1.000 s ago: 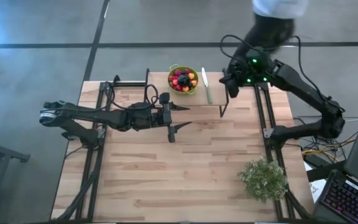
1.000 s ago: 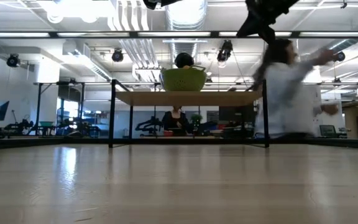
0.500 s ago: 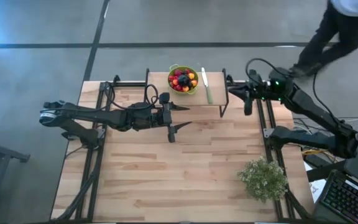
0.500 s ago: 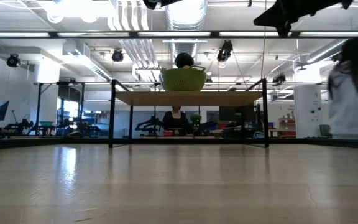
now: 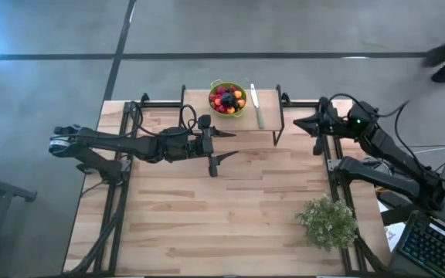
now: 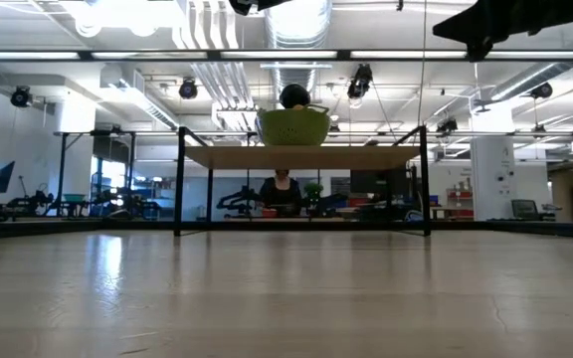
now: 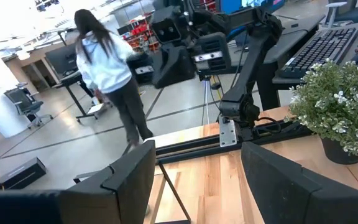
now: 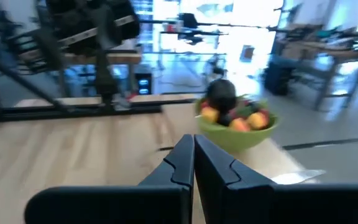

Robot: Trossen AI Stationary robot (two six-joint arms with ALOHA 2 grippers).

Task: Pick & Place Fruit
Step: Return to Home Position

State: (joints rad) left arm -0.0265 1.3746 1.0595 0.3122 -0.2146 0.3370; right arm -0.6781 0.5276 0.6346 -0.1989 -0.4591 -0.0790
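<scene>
The fruit (image 5: 227, 98) is heaped in a green bowl (image 5: 239, 110) that stands on a raised wooden shelf (image 5: 270, 116) at the table's far edge. In the low view the bowl (image 6: 293, 127) shows with a big dark round fruit (image 6: 293, 96) on top. In the right wrist view the fruit (image 8: 235, 115) lies ahead of the fingers. My left gripper (image 5: 232, 144) hovers open in front of the shelf, near of the bowl; its wrist view shows the gripper (image 7: 194, 183) with its fingers wide apart. My right gripper (image 5: 298, 123) is shut, off the shelf's right end, pointing left; it also shows in its wrist view (image 8: 194, 154).
A green-handled knife (image 5: 257, 106) lies on the shelf right of the bowl. A bushy pale-green plant (image 5: 327, 222) stands at the table's near right corner. Black frame rails (image 5: 332, 166) run along both sides. A keyboard (image 5: 435, 247) sits off the table's right edge.
My right arm has swung from above the shelf's right end toward the table's right edge and somewhat nearer. A person behind the table has walked off to the right. My left arm has kept still.
</scene>
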